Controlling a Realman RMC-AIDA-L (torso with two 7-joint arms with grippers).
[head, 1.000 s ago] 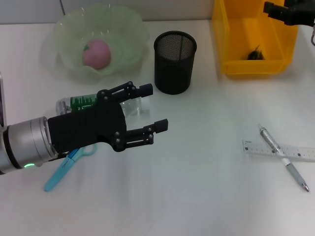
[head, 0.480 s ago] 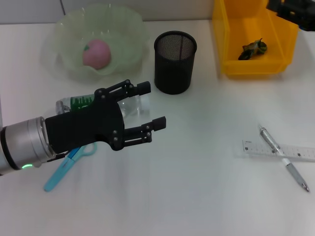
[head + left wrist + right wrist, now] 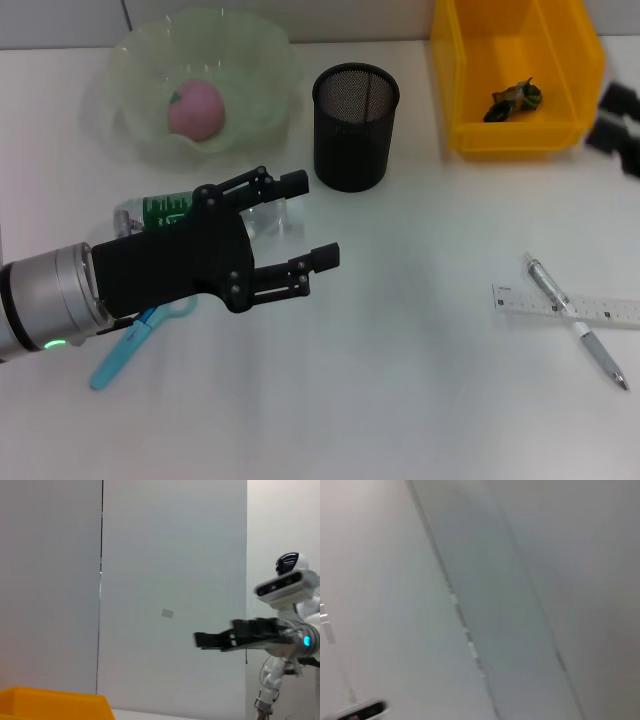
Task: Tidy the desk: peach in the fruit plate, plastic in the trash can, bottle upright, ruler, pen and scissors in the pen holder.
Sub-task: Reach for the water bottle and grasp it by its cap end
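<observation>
My left gripper (image 3: 312, 218) is open and empty, hovering over the clear bottle with a green label (image 3: 160, 210), which lies on its side. The pink peach (image 3: 195, 108) sits in the pale green fruit plate (image 3: 255, 60). The crumpled plastic (image 3: 515, 98) lies inside the yellow bin (image 3: 470, 90). My right gripper (image 3: 608, 118) is open and empty at the right edge, just beside the bin. The ruler (image 3: 530, 301) and pen (image 3: 580, 335) lie crossed at the right. The blue scissors (image 3: 120, 350) lie partly under my left arm. The black mesh pen holder (image 3: 355, 125) stands empty.
The left wrist view shows the yellow bin's corner (image 3: 50, 702) and my right gripper (image 3: 220, 637) farther off against a grey wall. The right wrist view shows mostly wall.
My right gripper has moved from above the yellow bin's far corner to the bin's right side. The plastic now lies still in the bin. My left gripper has barely moved.
</observation>
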